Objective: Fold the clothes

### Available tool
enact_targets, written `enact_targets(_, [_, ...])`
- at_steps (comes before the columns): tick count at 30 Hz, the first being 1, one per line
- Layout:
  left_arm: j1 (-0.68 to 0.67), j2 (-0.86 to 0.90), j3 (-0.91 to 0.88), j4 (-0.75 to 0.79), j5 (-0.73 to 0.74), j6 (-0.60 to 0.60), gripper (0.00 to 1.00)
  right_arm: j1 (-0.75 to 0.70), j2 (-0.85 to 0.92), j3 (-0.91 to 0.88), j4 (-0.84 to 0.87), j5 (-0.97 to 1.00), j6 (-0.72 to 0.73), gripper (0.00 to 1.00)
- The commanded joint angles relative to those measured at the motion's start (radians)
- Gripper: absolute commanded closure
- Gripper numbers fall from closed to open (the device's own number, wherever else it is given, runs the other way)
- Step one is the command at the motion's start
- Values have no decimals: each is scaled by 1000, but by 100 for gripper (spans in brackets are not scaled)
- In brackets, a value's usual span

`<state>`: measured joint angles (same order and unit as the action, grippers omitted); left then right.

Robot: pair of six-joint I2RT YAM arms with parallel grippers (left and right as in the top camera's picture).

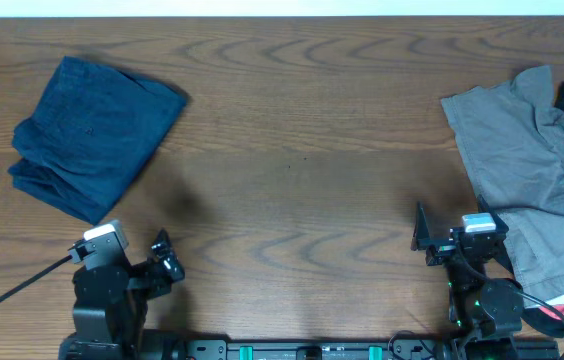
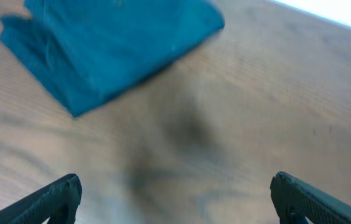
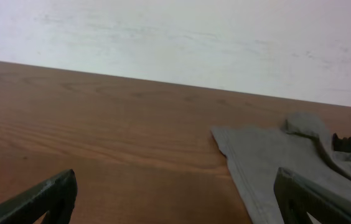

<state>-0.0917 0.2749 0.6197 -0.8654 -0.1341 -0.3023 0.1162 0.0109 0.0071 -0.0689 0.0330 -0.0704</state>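
Where the view ends, grey shirt (image 1: 532, 170) vanishes.

Overhead top-down, wrist views low, forward-facing, sharing table (image 1: 302, 130)

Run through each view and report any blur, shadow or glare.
Overhead: sharp and evenly lit, only a faint shadow on the brown wooden table. Left wrist: blurred all over, the folded dark blue garment smeared, a dark shadow patch mid-frame. Right wrist: fairly crisp, the crumpled grey shirt readable, no glare.
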Motion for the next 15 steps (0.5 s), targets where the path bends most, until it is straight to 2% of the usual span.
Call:
enact_targets(1, [19,-65,-104,84,10,34,2,3,-5,-2,-3,-7,-13,1])
enact_targets(6, [37,-142,-267,281,84,93,2,3,-5,-2,-3,-7,-13,1])
enact_targets(15, [37,-252,-510,697,85,153,2,3,-5,-2,-3,-7,-13,1])
